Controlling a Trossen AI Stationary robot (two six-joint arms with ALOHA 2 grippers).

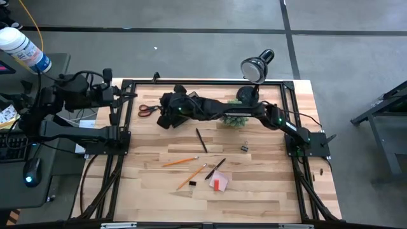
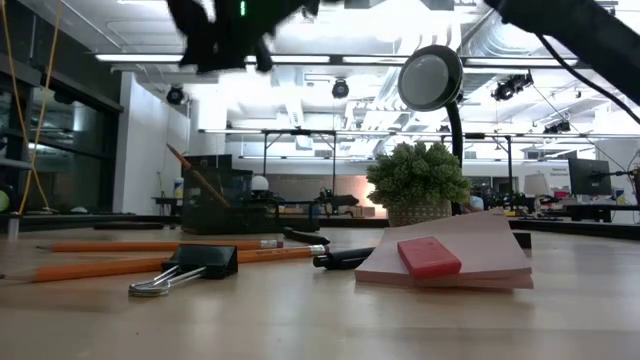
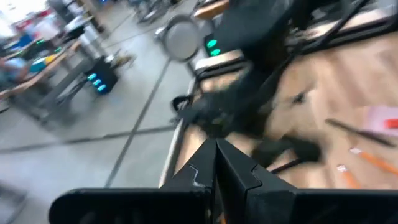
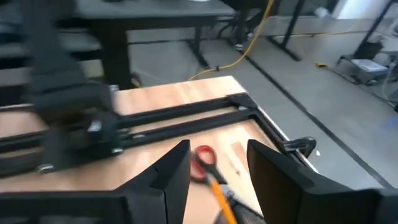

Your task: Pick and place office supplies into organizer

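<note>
Organizer [image 2: 215, 195]: one pencil [image 2: 192, 172] inside. Pencils [image 1: 173, 163], pens [image 1: 201, 140], clip [image 1: 244, 149], pad [image 1: 219, 183], scissors [image 1: 148, 109] remain out. Right gripper [image 4: 217, 163] open, empty above scissors; left gripper [image 3: 216, 163] shut, empty.

A black desk lamp [image 1: 257, 67] stands beside a green spiky plant [image 1: 236, 119] at the table's [image 1: 267, 191] far edge.

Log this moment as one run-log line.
right gripper: open, above scissors | left gripper: shut, moving at table's left edge | organizer: holds one pencil
</note>
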